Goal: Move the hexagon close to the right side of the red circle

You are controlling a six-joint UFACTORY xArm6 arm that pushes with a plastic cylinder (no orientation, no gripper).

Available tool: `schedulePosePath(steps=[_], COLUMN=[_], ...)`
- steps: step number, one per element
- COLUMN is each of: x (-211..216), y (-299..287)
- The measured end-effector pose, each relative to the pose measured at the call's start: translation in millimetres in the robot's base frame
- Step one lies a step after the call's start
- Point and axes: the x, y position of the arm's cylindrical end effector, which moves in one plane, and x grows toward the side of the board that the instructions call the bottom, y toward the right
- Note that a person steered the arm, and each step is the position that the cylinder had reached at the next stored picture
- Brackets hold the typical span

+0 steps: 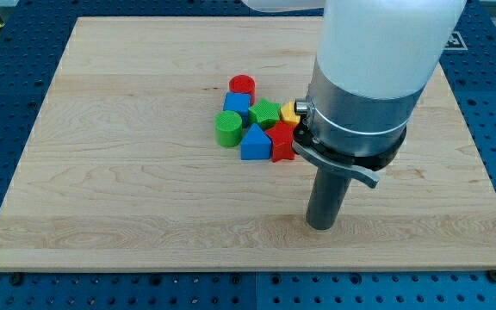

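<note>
While my tip (320, 226) (a bare rod, no jaws) stands apart, seven blocks cluster: two red, two green, two blue, one yellow.

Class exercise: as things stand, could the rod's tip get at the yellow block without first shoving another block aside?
Probably yes. My tip sits toward the view's bottom, apart from the cluster. The yellow block is on the cluster's right edge, largely hidden by the arm; its right side looks open, with the red block just below it.

A pale wooden board (127, 172) lies on a blue perforated table (7, 95); on it a blue cube (237, 104) touches a green cylinder (227, 128); a blue triangular block (253, 143) sits between that cylinder and a red block (281, 140); a green star-like block (264, 113) sits above them.
</note>
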Motion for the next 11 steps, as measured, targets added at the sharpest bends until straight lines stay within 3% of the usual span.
schedulePosePath(steps=[4, 8, 11], x=[-31, -162, -204], y=[1, -10, -68])
